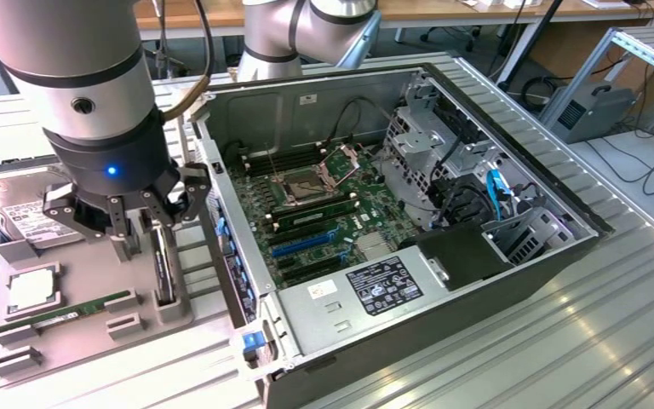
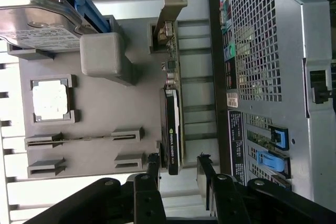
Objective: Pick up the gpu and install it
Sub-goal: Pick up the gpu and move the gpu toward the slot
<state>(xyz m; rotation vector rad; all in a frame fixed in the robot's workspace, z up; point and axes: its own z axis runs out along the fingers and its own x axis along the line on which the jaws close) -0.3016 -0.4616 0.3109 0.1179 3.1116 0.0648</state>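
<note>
The pick-up step is in hand: the gripper (image 2: pixel 177 160) hovers over the upright gpu (image 2: pixel 172 129), fingers released. A grasp needs them straddling the card squarely.

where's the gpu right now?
Exterior view's left: the gpu stands on edge in the grey holder tray, beside the open PC case, the open tool straddling it.
</note>
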